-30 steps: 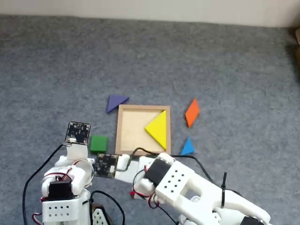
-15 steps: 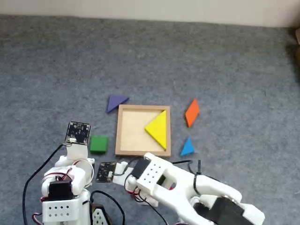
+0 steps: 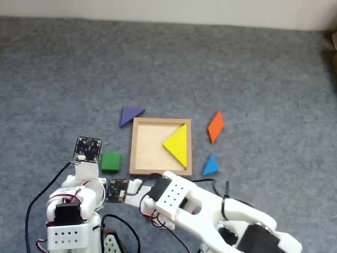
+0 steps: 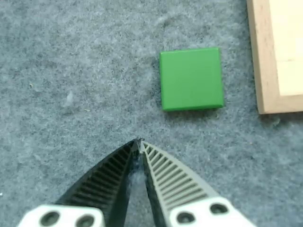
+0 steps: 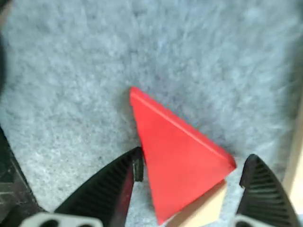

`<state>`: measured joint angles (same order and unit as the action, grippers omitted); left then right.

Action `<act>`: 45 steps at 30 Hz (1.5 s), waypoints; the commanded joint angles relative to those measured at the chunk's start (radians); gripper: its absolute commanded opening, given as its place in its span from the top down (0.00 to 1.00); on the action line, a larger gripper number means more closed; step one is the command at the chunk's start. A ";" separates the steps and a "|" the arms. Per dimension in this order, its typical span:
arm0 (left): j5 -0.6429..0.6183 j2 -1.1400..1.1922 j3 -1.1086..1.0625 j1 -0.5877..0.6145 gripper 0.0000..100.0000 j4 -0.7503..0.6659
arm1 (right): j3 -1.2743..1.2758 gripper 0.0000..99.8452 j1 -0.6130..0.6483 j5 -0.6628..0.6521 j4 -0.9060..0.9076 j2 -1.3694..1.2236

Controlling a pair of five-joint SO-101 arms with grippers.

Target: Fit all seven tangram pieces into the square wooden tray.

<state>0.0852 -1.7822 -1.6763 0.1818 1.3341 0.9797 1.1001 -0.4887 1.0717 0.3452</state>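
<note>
Straddling the red triangle (image 5: 180,161) with right gripper (image 5: 194,164) jaws apart, at about 7 o'clock off the tray (image 3: 133,147). Looks light, stiff, flat, smooth; best pinched across two straight edges. Resting left gripper (image 4: 138,147) pinched together, empty, by green square (image 4: 191,79).

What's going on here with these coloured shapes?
A tangram puzzle is under way. The yellow triangle lies in the wooden tray. The right end effector, open, straddles a red triangle. The left end effector is shut, near the green square. A purple piece, an orange piece and a blue piece lie outside the tray.
</note>
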 commanded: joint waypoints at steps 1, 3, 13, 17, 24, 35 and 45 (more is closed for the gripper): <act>0.002 -0.035 -0.021 0.019 0.99 0.006 | -0.031 0.68 0.002 0.011 -0.015 0.081; 0.002 -0.035 -0.021 0.019 0.99 0.006 | -0.031 0.68 0.002 0.011 -0.018 0.091; 0.002 -0.035 -0.021 0.019 0.99 0.006 | 0.036 0.68 0.004 0.009 -0.099 -0.005; 0.002 -0.035 -0.021 0.019 0.99 0.006 | 0.041 0.68 0.004 0.009 -0.097 -0.027; 0.002 -0.035 -0.021 0.019 0.99 0.006 | 0.044 0.68 0.002 0.009 -0.054 -0.027; 0.002 -0.035 -0.021 0.019 0.99 0.006 | 0.038 0.74 -0.067 0.005 -0.054 -0.030; 0.002 -0.035 -0.021 0.019 0.99 0.006 | 0.038 0.79 -0.071 0.003 -0.056 -0.027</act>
<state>0.0852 -1.7822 -1.6763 0.1818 1.3341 1.0150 1.0541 -0.4902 0.9966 0.3237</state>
